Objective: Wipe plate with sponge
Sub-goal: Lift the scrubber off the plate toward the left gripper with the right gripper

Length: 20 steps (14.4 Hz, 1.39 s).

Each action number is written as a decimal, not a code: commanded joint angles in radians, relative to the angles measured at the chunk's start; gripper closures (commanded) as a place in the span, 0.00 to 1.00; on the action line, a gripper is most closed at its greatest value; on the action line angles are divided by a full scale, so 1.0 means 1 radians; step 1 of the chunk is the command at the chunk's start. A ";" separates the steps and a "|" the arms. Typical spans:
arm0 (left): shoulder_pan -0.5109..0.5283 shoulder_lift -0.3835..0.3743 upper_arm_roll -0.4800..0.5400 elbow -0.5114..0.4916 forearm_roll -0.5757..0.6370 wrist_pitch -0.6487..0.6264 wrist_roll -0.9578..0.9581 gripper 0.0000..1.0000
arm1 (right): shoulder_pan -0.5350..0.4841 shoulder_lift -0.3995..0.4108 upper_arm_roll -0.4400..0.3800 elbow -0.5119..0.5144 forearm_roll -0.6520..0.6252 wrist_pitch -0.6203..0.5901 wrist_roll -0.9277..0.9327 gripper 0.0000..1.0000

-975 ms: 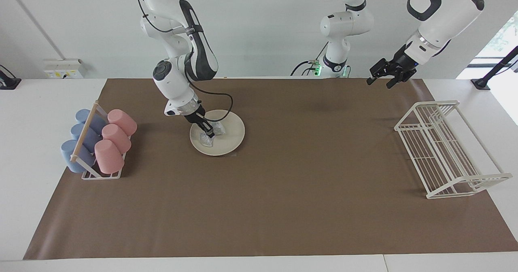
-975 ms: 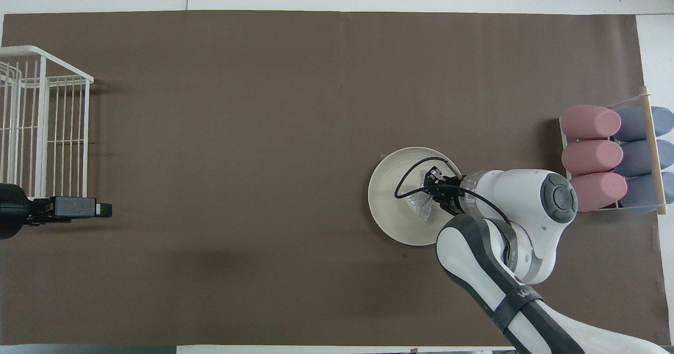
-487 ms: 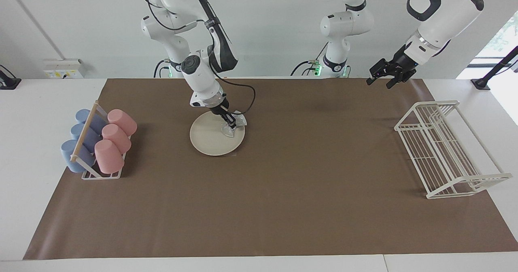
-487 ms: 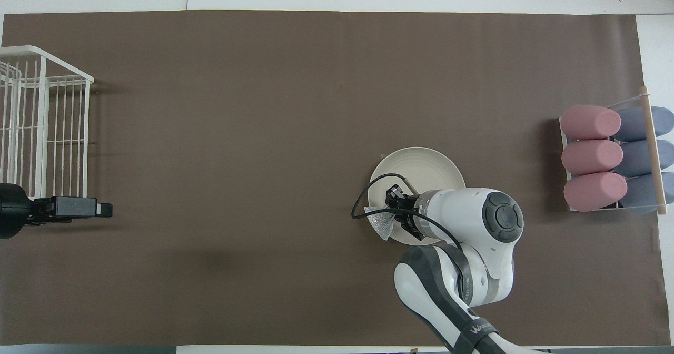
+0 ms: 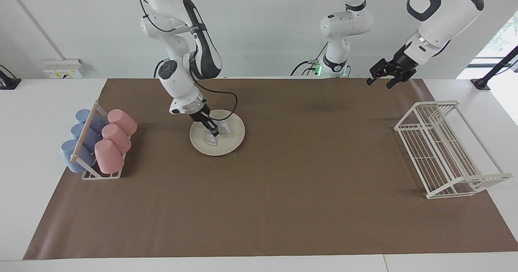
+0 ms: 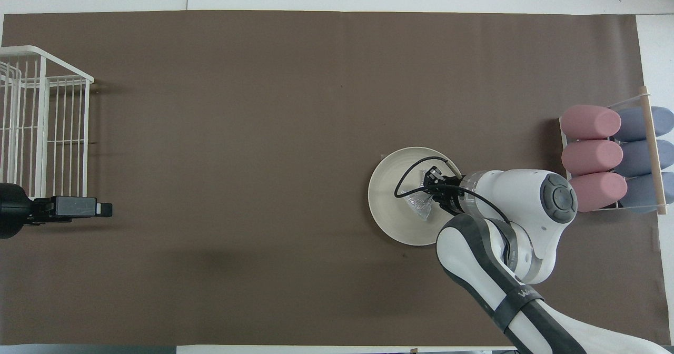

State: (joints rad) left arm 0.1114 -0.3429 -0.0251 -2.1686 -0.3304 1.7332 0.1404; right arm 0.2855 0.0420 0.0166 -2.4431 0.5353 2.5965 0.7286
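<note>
The cream-white plate [image 5: 231, 140] [image 6: 386, 209] lies flat on the brown mat, toward the right arm's end of the table. My right gripper [image 5: 213, 133] [image 6: 429, 189] reaches down onto the plate and is shut on the sponge [image 5: 210, 139] [image 6: 420, 205]. The sponge is a silvery, glittery wad, and it is pressed on the plate's surface near the middle. My left gripper [image 5: 380, 81] [image 6: 104, 209] waits open in the air with nothing in it, over the mat's edge beside the white wire rack.
A cup rack [image 5: 87, 171] [image 6: 650, 133] with pink and blue cups lying in it stands at the right arm's end, beside the plate. A white wire rack [image 5: 445, 150] [image 6: 42, 122] stands at the left arm's end. The right arm's cable loops over the plate.
The right gripper dragged the sponge to the plate's edge toward the left arm's end, then back to the middle of the plate. The left arm has not moved.
</note>
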 commanded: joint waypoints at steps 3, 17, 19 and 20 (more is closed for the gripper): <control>-0.010 -0.002 0.001 -0.008 0.024 0.020 -0.018 0.00 | 0.035 -0.002 0.013 -0.013 0.023 0.010 0.006 1.00; -0.012 -0.010 -0.009 -0.036 0.024 0.048 -0.018 0.00 | 0.207 -0.001 0.014 0.276 -0.007 -0.301 0.577 1.00; -0.013 -0.010 -0.015 -0.039 0.007 0.057 -0.019 0.00 | 0.248 0.004 0.014 0.393 -0.160 -0.412 0.743 1.00; -0.030 -0.010 -0.015 -0.040 -0.024 0.057 -0.021 0.00 | 0.265 0.004 0.016 0.450 -0.270 -0.467 0.829 1.00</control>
State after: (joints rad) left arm 0.1095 -0.3429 -0.0377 -2.1881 -0.3357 1.7598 0.1397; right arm 0.5167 0.0323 0.0313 -2.1042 0.4119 2.2209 1.4018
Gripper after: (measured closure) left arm 0.000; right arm 0.894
